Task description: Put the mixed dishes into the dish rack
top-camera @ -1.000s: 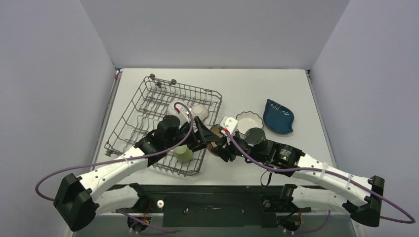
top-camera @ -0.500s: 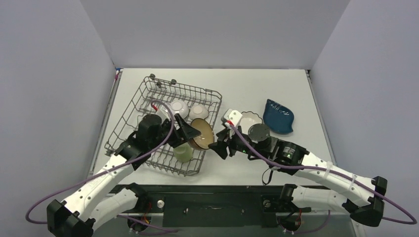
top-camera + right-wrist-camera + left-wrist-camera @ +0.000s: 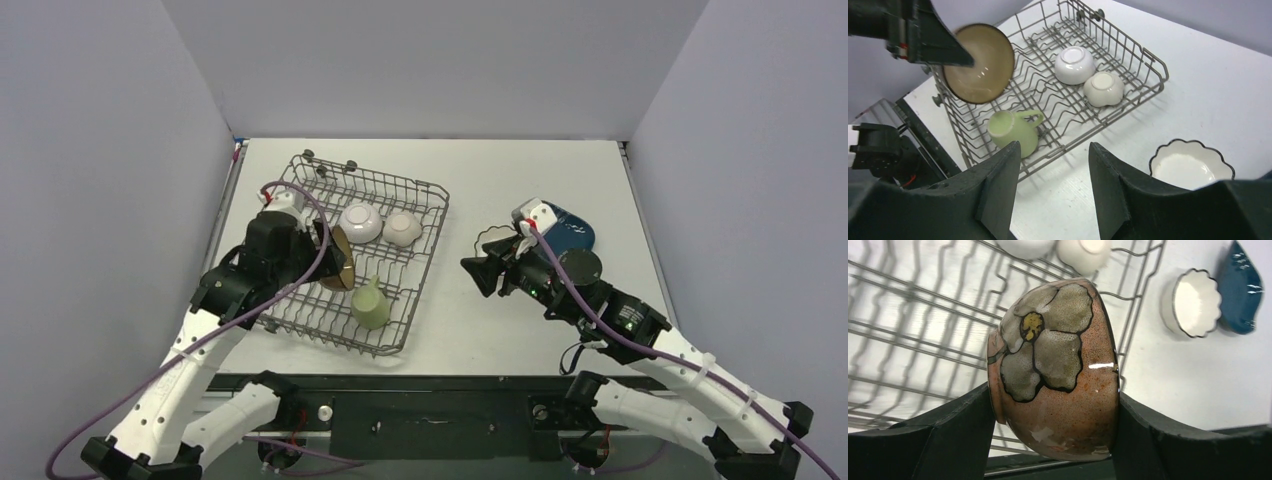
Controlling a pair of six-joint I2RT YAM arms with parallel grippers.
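White table (image 3: 500,170): left gripper (image 3: 1053,395), clamping the brown bowl (image 3: 1058,355) over the rack (image 3: 395,188), should lower it edgewise; right gripper (image 3: 1054,150) gapes empty.

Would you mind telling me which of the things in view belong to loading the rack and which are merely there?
Job: dish rack; brown bowl, held in the left gripper; light green mug, white bowl and small cream dish in the rack; scalloped white bowl and dark blue dish beside it.
Merely there: table; black base plate under the arms.
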